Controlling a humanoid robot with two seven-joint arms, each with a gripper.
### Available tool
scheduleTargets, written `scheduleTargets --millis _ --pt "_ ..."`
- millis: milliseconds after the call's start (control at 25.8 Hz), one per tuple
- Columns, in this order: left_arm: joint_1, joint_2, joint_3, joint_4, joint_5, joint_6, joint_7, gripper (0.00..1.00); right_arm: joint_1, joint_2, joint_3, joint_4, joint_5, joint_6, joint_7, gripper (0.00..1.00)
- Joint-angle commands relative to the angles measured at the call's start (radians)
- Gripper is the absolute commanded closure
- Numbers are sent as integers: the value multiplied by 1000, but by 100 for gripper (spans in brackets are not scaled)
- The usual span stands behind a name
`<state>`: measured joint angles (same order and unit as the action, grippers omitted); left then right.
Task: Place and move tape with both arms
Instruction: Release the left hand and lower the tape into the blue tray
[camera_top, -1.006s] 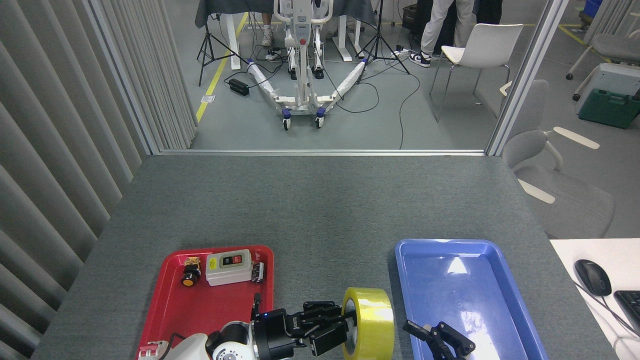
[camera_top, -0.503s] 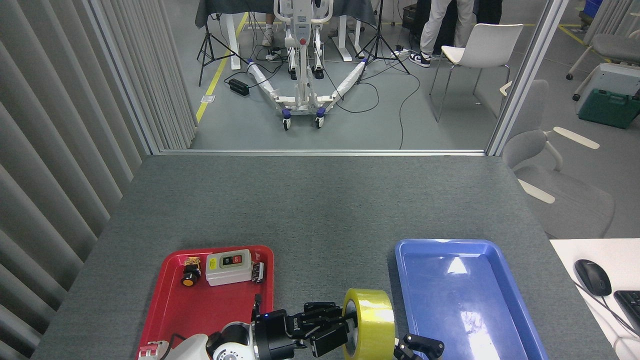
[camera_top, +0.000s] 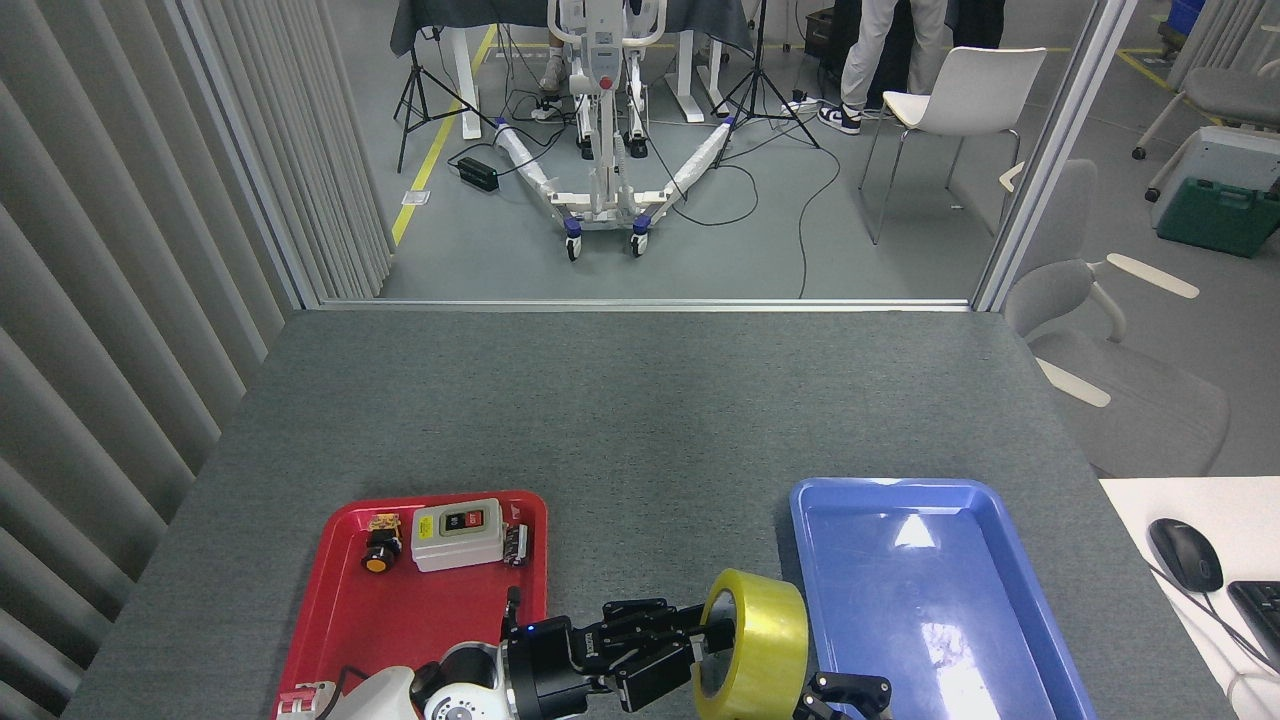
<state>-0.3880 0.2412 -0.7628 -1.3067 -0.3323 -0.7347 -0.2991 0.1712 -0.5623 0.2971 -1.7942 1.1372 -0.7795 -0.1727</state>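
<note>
The tape (camera_top: 765, 640), a wide yellow roll standing on edge, hangs between the red tray (camera_top: 340, 625) and the blue tray (camera_top: 1010, 600) near the table's front edge. My left gripper (camera_top: 712, 648) comes in from the bottom left and is letting go of the roll, one finger inside its core. Only the black tip of my right gripper (camera_top: 850, 692) shows at the bottom edge, just below and right of the roll; whether it is open or shut does not show.
The red tray holds a grey switch box (camera_top: 457, 534), a small black and orange button (camera_top: 378, 554) and a small connector part (camera_top: 515, 545). The grey table (camera_top: 640, 420) stretches far ahead. A mouse (camera_top: 1184, 555) and a keyboard (camera_top: 1262, 610) lie on a white desk at right.
The left gripper carried the tape a little to the right, toward the blue tray. The right gripper moved a little to the left, toward the roll.
</note>
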Motion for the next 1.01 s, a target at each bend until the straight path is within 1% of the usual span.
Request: scheduleTargets --millis 0,116,194,271,310,387,426,503,581,658,735,774,813,890,968 --pt "1 1 5 -2 2 49 -3 0 7 -8 -7 -1 0 -6 -4 100" --pt "3 3 17 3 2 55 -3 0 8 -21 -16 -1 -4 -6 -7 100" --pt "6 4 79 9 2 70 -3 0 13 -24 -27 -1 -7 -6 -7 100" --pt "15 7 158 6 -5 135 5 0 17 -25 -50 -1 -8 -6 -7 100" --pt "32 12 191 7 -10 178 28 1 19 -28 -62 1 -10 -6 -7 100" --pt "61 44 260 9 -39 258 120 1 27 -31 -96 1 -19 -6 -8 100" --pt "73 55 304 9 -82 284 167 1 28 -33 -110 2 -28 -6 -8 100" --pt "121 59 382 -3 -215 328 238 1 36 -31 -144 9 -39 -6 2 100" --pt "161 58 442 -37 -353 406 259 1 37 -31 -168 18 -39 -6 30 100" --pt "213 58 471 -105 -511 572 256 1 37 -33 -168 36 -39 135 108 100" --pt "277 58 482 -221 -674 745 253 0 27 -33 -167 48 -37 321 225 100" --pt "305 58 488 -270 -734 808 255 0 19 -34 -167 56 -37 396 269 100" --pt "320 58 502 -301 -763 856 264 0 16 -34 -167 61 -37 454 302 100" --pt "327 46 540 -312 -758 870 264 0 -22 -34 -165 67 -40 534 348 100" --pt "327 38 554 -305 -742 860 259 0 -58 -36 -161 79 -51 626 440 100"
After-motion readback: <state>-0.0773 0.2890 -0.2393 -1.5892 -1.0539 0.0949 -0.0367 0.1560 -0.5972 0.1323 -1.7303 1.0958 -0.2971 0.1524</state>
